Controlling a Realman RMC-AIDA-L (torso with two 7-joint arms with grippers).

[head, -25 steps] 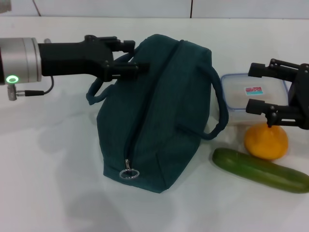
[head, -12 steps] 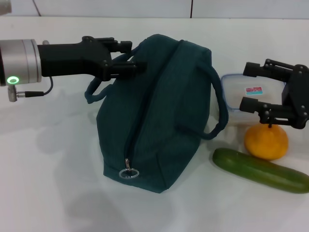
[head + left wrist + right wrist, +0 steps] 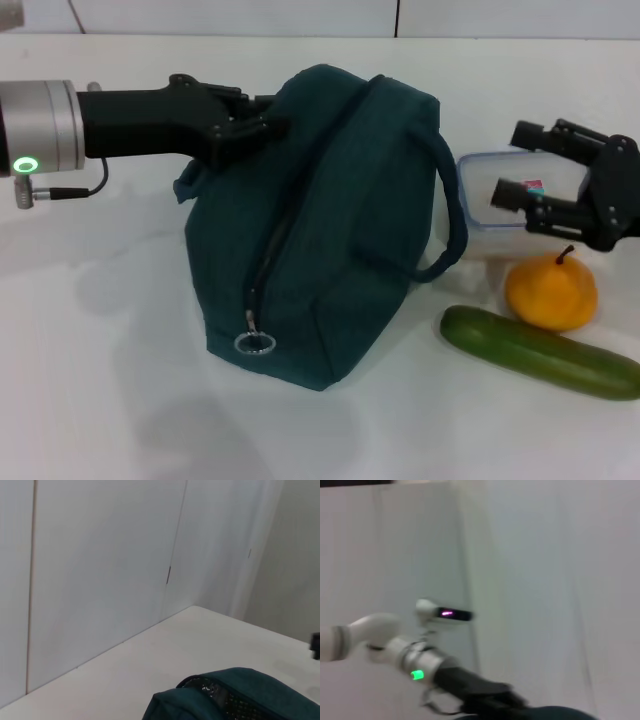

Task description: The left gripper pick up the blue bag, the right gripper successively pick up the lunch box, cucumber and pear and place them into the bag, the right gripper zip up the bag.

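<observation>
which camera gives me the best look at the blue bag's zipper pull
The head view. There the blue bag faces the camera, with the silver ring pull at the zipper's near end. The left wrist view catches only a top corner of the bag, the right wrist view a sliver; neither shows the pull.

White table [image 3: 120, 400] carries blue bag [image 3: 330, 250], lunch box [image 3: 480, 215], pear [image 3: 550, 292], cucumber [image 3: 540, 352]

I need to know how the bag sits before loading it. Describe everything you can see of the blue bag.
The blue bag is dark teal soft fabric, lying tilted on the white table, zipper open with a silver ring pull at its near end. The left gripper is closing on the bag by one loop handle; the other handle hangs toward the lunch box.
</observation>
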